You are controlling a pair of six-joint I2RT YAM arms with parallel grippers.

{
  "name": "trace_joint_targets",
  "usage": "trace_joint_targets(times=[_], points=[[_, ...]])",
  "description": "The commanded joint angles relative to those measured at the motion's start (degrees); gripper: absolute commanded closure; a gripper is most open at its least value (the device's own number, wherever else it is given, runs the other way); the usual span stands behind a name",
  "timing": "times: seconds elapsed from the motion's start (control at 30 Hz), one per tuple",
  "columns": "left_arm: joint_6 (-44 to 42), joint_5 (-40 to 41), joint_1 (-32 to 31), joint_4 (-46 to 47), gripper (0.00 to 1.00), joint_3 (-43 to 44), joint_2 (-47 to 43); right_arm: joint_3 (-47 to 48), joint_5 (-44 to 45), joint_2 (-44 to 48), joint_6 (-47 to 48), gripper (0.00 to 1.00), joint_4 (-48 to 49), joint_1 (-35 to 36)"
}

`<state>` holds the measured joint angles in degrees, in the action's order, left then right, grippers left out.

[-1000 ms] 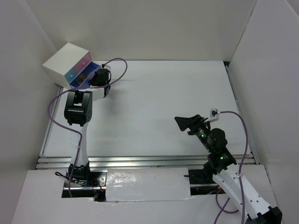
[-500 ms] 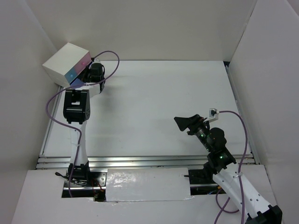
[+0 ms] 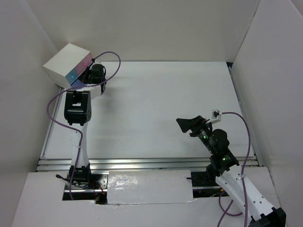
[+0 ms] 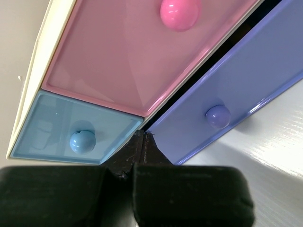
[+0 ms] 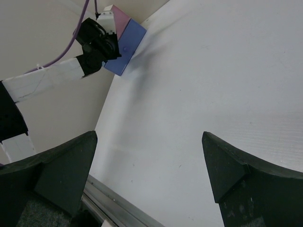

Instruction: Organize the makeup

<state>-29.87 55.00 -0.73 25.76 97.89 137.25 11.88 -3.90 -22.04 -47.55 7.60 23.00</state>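
nearest, at the right gripper [image 5: 149, 137]: jaws wide apart, nothing between them, white table [image 5: 213, 71] below and ahead of the tips. far beyond those tips, up and to the left: the left arm [image 5: 47, 82], white link and black wrist, reaching to the box [image 3: 64, 61] in the far corner. at the left gripper [image 4: 142, 142]: fingers [image 4: 184, 194] pressed together, clamped on nothing, tips touching the box front just at the meeting point of three drawers. left of the tips and a little lower, the pale blue drawer [image 4: 57, 127] with its blue knob [image 4: 82, 141], sitting in its frame. straight above the tips, the pink drawer [image 4: 128, 61], pink knob [image 4: 179, 12] near the top edge of view, shut. right of the tips, the purple drawer [image 4: 246, 80] with its purple knob [image 4: 218, 116], a little ajar, a dark gap along its edge next to the pink one. beneath that drawer, off to the gripper's right, glossy table again. makeup: hidden in all three views; whereabouts impossible to tell.
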Motion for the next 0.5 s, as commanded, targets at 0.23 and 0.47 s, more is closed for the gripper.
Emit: trace_joint_targets(times=[0.23, 0.47], points=[[4.2, -0.77, -4.35, 3.95, 1.0, -6.12, -8.74, 1.04, -0.23, -0.63, 0.09, 0.0, 4.18, 0.11], [4.28, -0.95, -13.67, 4.57, 0.79, -8.77, -25.41, 0.78, 0.65, 0.77, 0.27, 0.0, 3.48, 0.02]])
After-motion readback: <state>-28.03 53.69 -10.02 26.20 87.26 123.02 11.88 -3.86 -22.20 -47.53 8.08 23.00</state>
